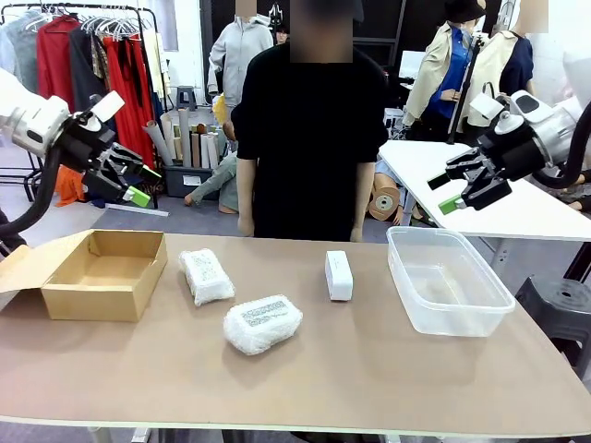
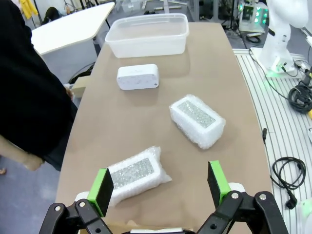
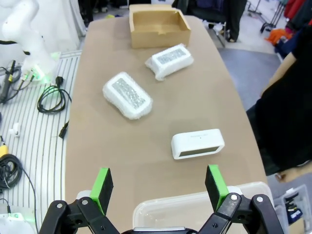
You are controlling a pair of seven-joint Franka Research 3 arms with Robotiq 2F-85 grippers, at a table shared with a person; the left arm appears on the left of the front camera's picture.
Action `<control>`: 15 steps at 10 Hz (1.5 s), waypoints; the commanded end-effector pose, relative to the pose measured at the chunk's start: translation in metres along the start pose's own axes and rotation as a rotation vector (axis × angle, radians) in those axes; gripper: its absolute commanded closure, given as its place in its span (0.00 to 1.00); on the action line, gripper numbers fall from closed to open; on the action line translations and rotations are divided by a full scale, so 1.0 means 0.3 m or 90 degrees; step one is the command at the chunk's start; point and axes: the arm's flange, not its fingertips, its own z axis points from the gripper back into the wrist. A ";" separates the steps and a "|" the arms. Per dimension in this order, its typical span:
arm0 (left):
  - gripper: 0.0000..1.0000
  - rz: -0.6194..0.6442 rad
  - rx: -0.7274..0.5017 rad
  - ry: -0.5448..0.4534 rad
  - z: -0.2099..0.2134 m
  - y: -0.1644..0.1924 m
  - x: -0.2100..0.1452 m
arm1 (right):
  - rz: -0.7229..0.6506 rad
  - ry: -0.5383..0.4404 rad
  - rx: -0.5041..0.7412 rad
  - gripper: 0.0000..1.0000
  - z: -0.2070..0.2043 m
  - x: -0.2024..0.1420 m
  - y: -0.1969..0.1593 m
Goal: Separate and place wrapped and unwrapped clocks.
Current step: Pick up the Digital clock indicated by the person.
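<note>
Left gripper (image 1: 140,184) (image 2: 160,187): jaws wide apart, nothing in them, hanging in the air, clear of the table (image 1: 369,378). Right gripper (image 1: 445,192) (image 3: 158,188): same, fingers spread, empty, airborne.

From the left gripper:
- box (image 1: 102,300) below it, flaps open.
- bundle 1 (image 1: 206,276) (image 2: 134,173) is closest, just ahead of the fingertips on the left-pad side. Its long axis runs diagonally across the wrist view, label up. In the front view it runs roughly robot-to-person, slightly skewed.
- bundle 2 (image 1: 262,324) (image 2: 197,116) is further out, on the right-pad side, apart from bundle 1. Its long axis is diagonal the other way in the wrist view. In the front view it runs mostly along the table's length, label up.
- clock (image 1: 339,275) (image 2: 138,77) lies beyond both, bare, long axis square across the gripper's line of sight.
- tub (image 1: 462,318) (image 2: 146,34) is farthest, near the clock but not touching.

From the right gripper:
- tub (image 3: 195,209) directly under the fingers.
- clock (image 3: 197,144) just ahead on the right-pad side, long axis crosswise to the fingers, one long side face turned toward the gripper.
- bundle 2 (image 3: 126,95) further out on the left-pad side.
- bundle 1 (image 3: 169,59) past that, close to the box (image 3: 158,29), which is farthest.

All three items sit flat on the table, none touching another. A person (image 1: 309,138) stands at the far edge, arms down.
</note>
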 end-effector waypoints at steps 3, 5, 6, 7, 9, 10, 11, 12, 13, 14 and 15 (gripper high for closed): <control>0.00 -0.019 0.003 0.014 0.053 0.056 -0.025 | 0.034 -0.048 0.043 0.00 0.077 -0.046 -0.130; 0.00 -0.022 -0.014 0.014 0.065 0.082 -0.038 | 0.026 -0.056 0.045 0.00 0.096 -0.058 -0.154; 0.00 -0.023 -0.020 0.007 0.069 0.095 -0.042 | 0.025 -0.059 0.044 0.00 0.100 -0.060 -0.161; 0.00 -0.024 -0.022 -0.001 0.075 0.107 -0.042 | 0.023 -0.057 0.043 0.00 0.095 -0.063 -0.163; 0.00 -0.024 -0.009 -0.002 0.081 0.124 -0.043 | 0.019 -0.057 0.044 0.00 0.088 -0.071 -0.163; 0.00 -0.025 -0.003 -0.008 0.089 0.138 -0.051 | 0.016 -0.060 0.045 0.00 0.082 -0.077 -0.164; 0.00 -0.024 -0.002 -0.018 0.090 0.146 -0.055 | 0.014 -0.063 0.045 0.00 0.077 -0.077 -0.166; 0.00 -0.023 -0.004 -0.024 0.087 0.150 -0.058 | 0.013 -0.064 0.045 0.00 0.074 -0.079 -0.166; 0.00 -0.023 -0.001 -0.029 0.086 0.154 -0.060 | 0.010 -0.066 0.044 0.00 0.072 -0.082 -0.167; 0.00 -0.020 -0.003 -0.031 0.086 0.155 -0.062 | 0.020 -0.067 0.045 0.00 0.071 -0.081 -0.164; 0.00 -0.006 0.000 -0.004 0.082 0.143 -0.056 | 0.000 -0.039 0.050 0.00 0.072 -0.083 -0.158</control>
